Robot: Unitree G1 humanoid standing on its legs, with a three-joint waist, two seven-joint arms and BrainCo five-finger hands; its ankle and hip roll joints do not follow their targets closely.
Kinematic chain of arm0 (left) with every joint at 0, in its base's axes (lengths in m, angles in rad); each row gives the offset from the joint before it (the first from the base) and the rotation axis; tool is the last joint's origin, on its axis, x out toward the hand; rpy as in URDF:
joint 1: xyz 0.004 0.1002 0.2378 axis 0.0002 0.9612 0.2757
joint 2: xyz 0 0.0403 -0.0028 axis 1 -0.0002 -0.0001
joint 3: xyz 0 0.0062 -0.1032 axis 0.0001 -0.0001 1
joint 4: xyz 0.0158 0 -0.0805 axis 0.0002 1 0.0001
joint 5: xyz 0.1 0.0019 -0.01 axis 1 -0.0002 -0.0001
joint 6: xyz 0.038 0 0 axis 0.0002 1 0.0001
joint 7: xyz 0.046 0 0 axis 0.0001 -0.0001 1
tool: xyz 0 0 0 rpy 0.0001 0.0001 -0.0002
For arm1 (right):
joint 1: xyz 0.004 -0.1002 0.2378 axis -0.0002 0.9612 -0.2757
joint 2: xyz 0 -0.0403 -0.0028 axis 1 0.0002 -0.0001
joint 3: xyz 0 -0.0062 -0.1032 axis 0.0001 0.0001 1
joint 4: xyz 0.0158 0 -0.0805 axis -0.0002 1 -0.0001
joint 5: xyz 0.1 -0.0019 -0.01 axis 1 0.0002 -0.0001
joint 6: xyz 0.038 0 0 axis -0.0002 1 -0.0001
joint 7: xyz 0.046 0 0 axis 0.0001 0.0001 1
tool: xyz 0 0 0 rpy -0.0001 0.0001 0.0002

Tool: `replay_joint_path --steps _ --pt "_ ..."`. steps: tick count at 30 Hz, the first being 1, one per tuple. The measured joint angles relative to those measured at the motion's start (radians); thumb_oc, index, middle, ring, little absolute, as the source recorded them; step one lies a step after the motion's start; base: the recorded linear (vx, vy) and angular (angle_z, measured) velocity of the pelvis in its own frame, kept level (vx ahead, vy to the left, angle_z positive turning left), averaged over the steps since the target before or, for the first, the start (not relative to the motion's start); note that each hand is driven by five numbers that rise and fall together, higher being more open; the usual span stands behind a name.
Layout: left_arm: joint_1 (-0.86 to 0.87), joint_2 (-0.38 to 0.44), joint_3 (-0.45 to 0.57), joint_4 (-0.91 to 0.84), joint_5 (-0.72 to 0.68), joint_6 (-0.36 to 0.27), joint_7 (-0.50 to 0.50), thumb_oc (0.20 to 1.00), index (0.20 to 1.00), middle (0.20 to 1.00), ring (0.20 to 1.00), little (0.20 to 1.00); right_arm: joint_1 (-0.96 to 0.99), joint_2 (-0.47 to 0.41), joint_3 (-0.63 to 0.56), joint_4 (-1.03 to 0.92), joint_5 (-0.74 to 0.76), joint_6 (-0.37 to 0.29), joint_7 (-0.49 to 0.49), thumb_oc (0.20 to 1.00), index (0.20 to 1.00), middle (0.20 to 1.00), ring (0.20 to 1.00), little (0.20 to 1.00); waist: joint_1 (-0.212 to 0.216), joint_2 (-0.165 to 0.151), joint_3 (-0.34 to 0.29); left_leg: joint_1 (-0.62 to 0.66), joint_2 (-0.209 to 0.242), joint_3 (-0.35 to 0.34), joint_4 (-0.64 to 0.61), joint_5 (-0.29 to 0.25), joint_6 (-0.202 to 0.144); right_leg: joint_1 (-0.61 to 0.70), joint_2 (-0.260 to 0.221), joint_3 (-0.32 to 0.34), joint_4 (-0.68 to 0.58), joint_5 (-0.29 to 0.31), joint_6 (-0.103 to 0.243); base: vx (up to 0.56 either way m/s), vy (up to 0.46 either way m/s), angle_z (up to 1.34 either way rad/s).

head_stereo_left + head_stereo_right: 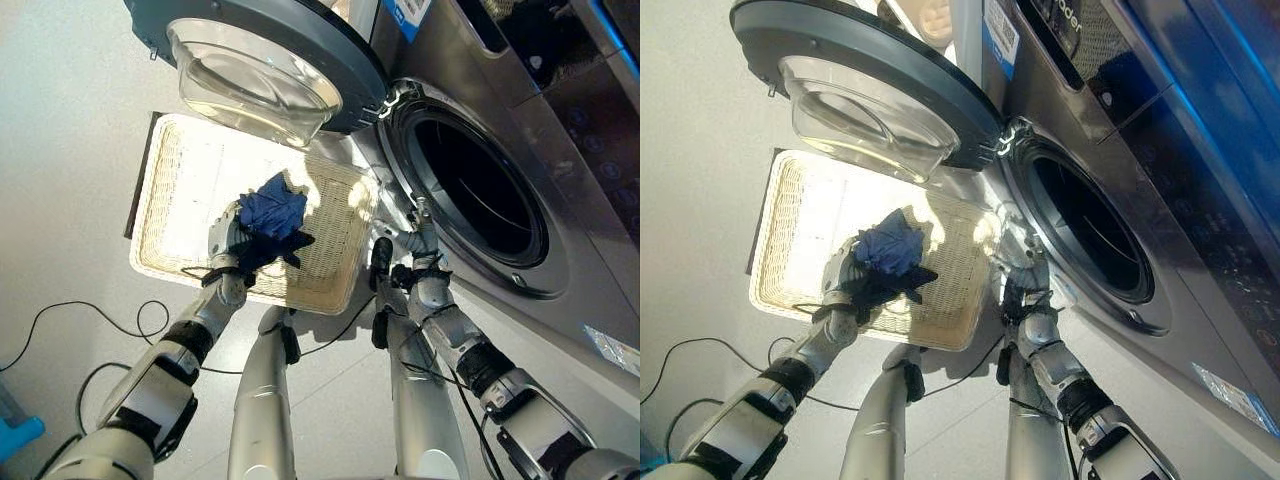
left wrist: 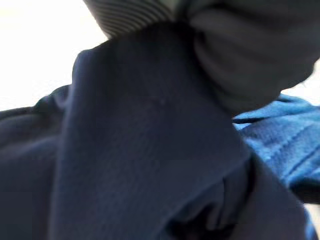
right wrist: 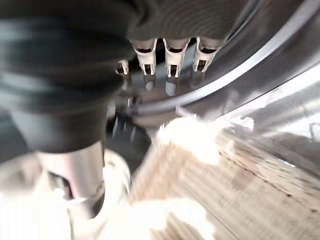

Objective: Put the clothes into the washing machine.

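Observation:
A crumpled blue cloth (image 1: 275, 210) hangs just above the pale wicker basket (image 1: 170, 170) on the floor. My left hand (image 1: 228, 247) is shut on the cloth from below left. In the left wrist view the dark blue fabric (image 2: 140, 150) lies right against the hand's ribbed cover (image 2: 250, 50). The washing machine's round opening (image 1: 480, 190) stands to the right, dark inside, with its door (image 1: 270, 60) swung wide over the basket's far end. My right hand (image 1: 424, 243) is raised by the lower left rim of the opening, its fingers (image 3: 170, 60) straight and holding nothing.
The open door's glass bowl (image 1: 865, 120) overhangs the basket's far edge. The basket's right corner (image 1: 360, 200) lies close to the machine's front. Light grey floor (image 1: 60, 150) spreads to the left of the basket.

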Motion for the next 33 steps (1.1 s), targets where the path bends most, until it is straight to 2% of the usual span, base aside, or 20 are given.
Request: replay_joint_path --steps 4,6,11,12,17,23,26,33 --pt "0.016 -0.019 0.015 -0.052 -0.125 -0.045 -0.078 0.200 0.200 0.200 0.200 0.200 -0.038 -0.023 0.026 0.043 -0.062 0.004 0.109 1.000 1.000 1.000 1.000 1.000 0.010 0.000 0.000 0.012 -0.006 -0.018 -0.009 0.007 0.001 0.022 -0.008 -0.021 0.000 -0.002 -0.002 -0.01 -0.041 0.12" --pt "0.015 -0.032 0.014 -0.102 -0.194 -0.065 -0.144 0.200 0.200 0.200 0.200 0.200 -0.076 -0.031 0.051 0.090 -0.067 0.018 0.197 1.000 1.000 1.000 1.000 1.000 0.033 0.000 0.000 0.016 -0.009 -0.020 -0.009 0.009 0.002 0.027 -0.010 -0.023 0.001 -0.005 0.001 -0.01 -0.067 0.07" --pt "0.011 -0.048 0.012 -0.129 -0.382 -0.067 -0.297 0.200 0.200 0.200 0.200 0.200 -0.138 -0.021 0.100 0.187 -0.062 0.036 0.330 1.000 1.000 1.000 1.000 1.000 0.052 0.000 0.000 0.029 -0.011 -0.035 -0.012 0.012 0.001 0.048 -0.011 -0.034 0.001 -0.010 0.003 -0.01 -0.037 0.07" --pt "0.009 -0.051 0.012 -0.135 -0.444 -0.062 -0.355 0.200 0.200 0.200 0.200 0.200 -0.152 -0.016 0.101 0.193 -0.049 0.039 0.366 1.000 1.000 1.000 1.000 1.000 0.054 0.000 0.000 0.029 -0.012 -0.043 -0.013 0.014 0.001 0.053 -0.012 -0.041 0.001 -0.013 0.002 -0.01 -0.036 0.11" --pt "0.005 -0.053 0.003 -0.138 -0.578 -0.032 -0.476 0.200 0.200 0.200 0.200 0.200 -0.221 -0.010 0.103 0.194 -0.023 0.043 0.438 1.000 1.000 1.000 1.000 1.000 0.055 0.000 0.000 0.030 -0.015 -0.046 -0.020 0.020 0.001 0.053 -0.015 -0.045 0.002 -0.013 0.002 0.00 -0.026 0.03" --pt "-0.008 -0.056 -0.036 -0.196 -0.622 0.024 -0.556 0.200 0.200 0.200 0.200 0.200 -0.277 -0.010 0.127 0.195 -0.002 0.076 0.513 1.000 1.000 1.000 1.000 1.000 0.062 0.001 0.001 0.042 -0.024 -0.052 -0.035 0.034 0.001 0.053 -0.025 -0.049 0.020 -0.019 -0.003 0.00 -0.018 0.04" --pt "-0.025 -0.061 -0.049 -0.215 -0.623 0.047 -0.580 0.200 0.200 0.200 0.200 0.200 -0.286 -0.006 0.136 0.196 0.027 0.099 0.547 1.000 1.000 1.000 1.000 1.000 0.080 0.002 0.001 0.048 -0.026 -0.053 -0.035 0.035 0.001 0.054 -0.029 -0.049 0.035 -0.028 -0.001 0.01 -0.017 0.03" --pt "-0.036 -0.060 -0.060 -0.215 -0.661 0.089 -0.616 0.200 0.200 0.200 0.200 0.200 -0.303 0.008 0.135 0.222 0.097 0.132 0.594 1.000 1.000 1.000 1.000 1.000 0.080 0.002 0.001 0.048 -0.031 -0.057 -0.039 0.038 0.004 0.054 -0.034 -0.051 0.035 -0.030 0.002 0.00 -0.005 0.02"
